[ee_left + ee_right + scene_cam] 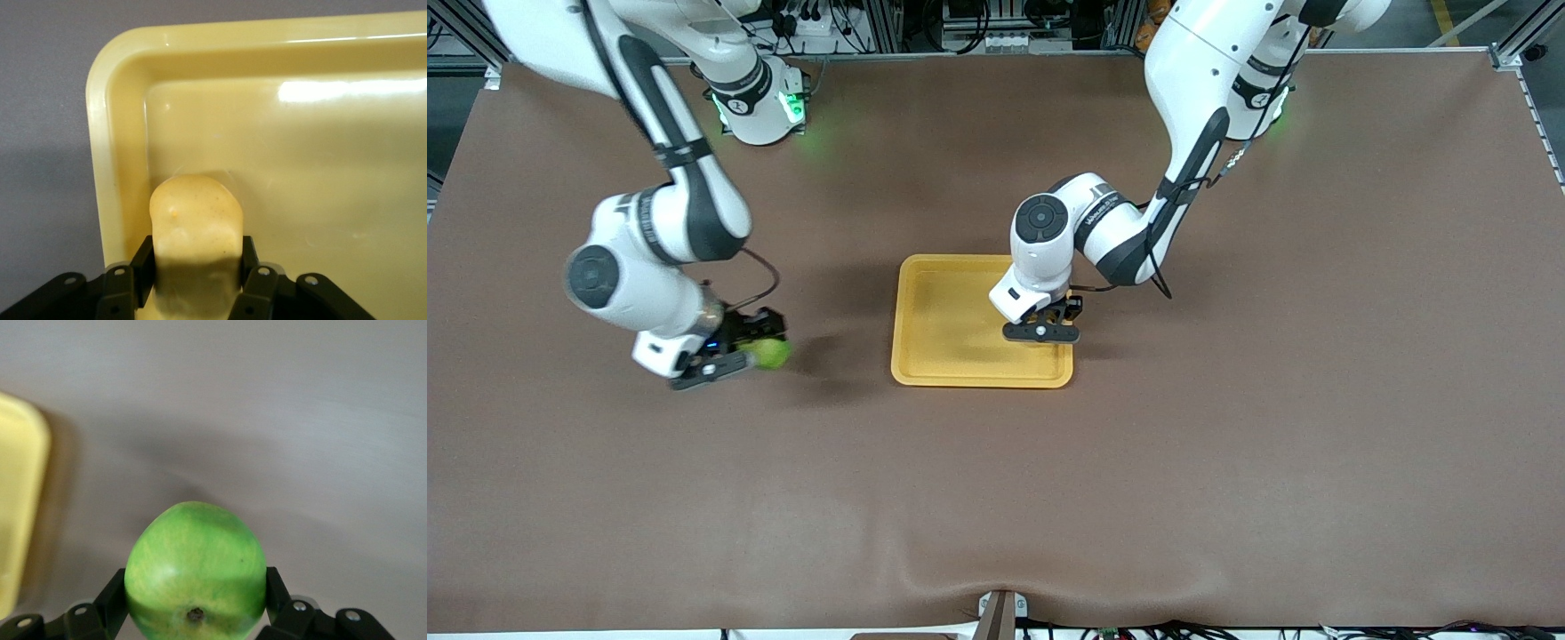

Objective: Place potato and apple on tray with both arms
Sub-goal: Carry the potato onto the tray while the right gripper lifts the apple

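Front view: left gripper (1040,332) is sitting over the tray (943,311) mid-bench, jaws clamping the potato (195,233) just above its floor. Right gripper (734,351) is squeezing the apple (770,353) toward the right arm's end, off the tray.

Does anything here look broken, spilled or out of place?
Nothing stands out. The left tool is shut on the potato over the tray, near its edge toward the left arm's end. The right tool grips the apple over bare table beside the tray.
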